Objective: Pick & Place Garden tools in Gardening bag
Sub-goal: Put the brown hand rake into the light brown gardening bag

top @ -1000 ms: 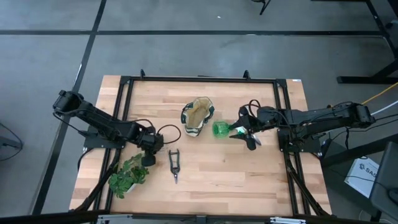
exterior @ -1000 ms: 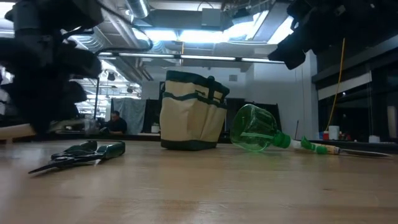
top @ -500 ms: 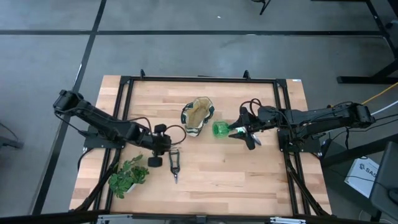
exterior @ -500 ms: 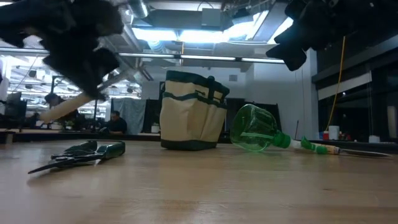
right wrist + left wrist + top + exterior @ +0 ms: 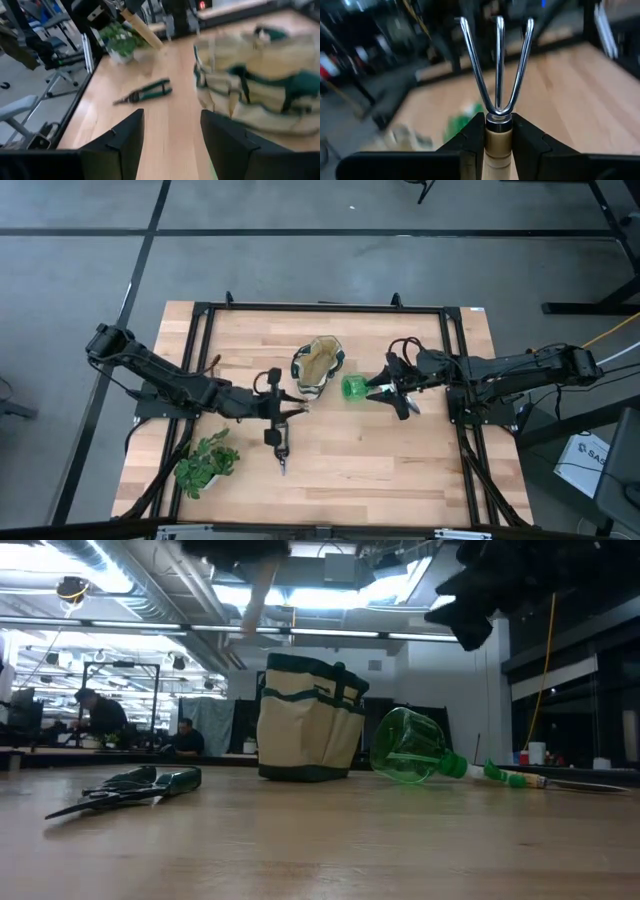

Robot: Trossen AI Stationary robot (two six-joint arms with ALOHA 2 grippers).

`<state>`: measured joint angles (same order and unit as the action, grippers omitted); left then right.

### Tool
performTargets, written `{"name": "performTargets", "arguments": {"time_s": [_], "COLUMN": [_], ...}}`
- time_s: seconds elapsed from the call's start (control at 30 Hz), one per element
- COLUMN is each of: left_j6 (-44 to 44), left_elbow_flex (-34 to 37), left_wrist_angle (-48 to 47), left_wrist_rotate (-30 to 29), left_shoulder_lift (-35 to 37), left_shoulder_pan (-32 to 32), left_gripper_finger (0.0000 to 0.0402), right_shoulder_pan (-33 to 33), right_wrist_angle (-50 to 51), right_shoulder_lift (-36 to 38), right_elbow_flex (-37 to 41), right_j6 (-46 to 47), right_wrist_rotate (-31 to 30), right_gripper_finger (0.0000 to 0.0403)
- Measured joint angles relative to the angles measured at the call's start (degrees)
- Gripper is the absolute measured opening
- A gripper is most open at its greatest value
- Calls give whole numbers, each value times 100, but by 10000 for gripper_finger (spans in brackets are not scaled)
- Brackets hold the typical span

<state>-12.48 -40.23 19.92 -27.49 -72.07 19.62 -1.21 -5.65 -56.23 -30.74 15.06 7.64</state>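
My left gripper (image 5: pixel 277 408) is shut on a small hand rake (image 5: pixel 498 65) with a pale wooden handle and three metal prongs, held above the black-handled pruning shears (image 5: pixel 281 443), left of the white and green gardening bag (image 5: pixel 318 367). The bag stands upright on its base, mouth open. The green spray bottle (image 5: pixel 356 388) lies on its side to the right of the bag. My right gripper (image 5: pixel 386 392) is open and stands above the bottle's trigger end, apart from it. The shears lie flat on the table (image 5: pixel 130 786). My left gripper pinches the rake's wooden handle (image 5: pixel 498 139) between its two fingers, just behind the metal collar at the prong end. The prongs stick out forward past the fingertips, toward the bag. The rake is lifted clear of the table, and its handle (image 5: pixel 260 595) slants down below the gripper.
A leafy green plant in a white pot stands near the table's front left corner. A black metal frame (image 5: pixel 320 308) runs around the wooden table top. Bare wood lies in front of the bag and the bottle. People show in the room behind the table (image 5: pixel 185 735).
My left gripper has carried the rake from beside the potted plant toward the table's right edge and upward, to a place above the shears and close to the bag. The shears, bag and bottle have stayed in place.
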Motion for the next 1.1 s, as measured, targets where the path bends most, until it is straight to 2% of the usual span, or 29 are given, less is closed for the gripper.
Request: {"name": "performTargets", "arguments": {"time_s": [0.13,0.3,0.53,0.77,0.97,1.1], "left_j6": [-311,83,223,583,1264,1662], "left_elbow_flex": [0,0,0,0,0,-2], "left_wrist_angle": [827,1297,2358,2567,2515,2122], "left_wrist_rotate": [33,199,245,248,161,165], "left_shoulder_lift": [2,-156,-884,-1313,-1412,-1412], "left_shoulder_pan": [-294,-833,-1599,-2127,-2342,-2437], "left_gripper_finger": [64,64,64,64,64,64], "right_shoulder_pan": [9,9,9,10,11,9], "right_wrist_angle": [-602,-1223,-1289,-1226,-1337,-1579], "right_shoulder_lift": [0,0,0,0,0,0], "right_elbow_flex": [-1,-2,-2,-2,-2,-2], "right_j6": [-258,-528,-545,-545,-547,-549], "right_wrist_rotate": [-9,-9,-9,-9,-12,-399], "right_gripper_finger": [199,199,199,199,199,198]}}
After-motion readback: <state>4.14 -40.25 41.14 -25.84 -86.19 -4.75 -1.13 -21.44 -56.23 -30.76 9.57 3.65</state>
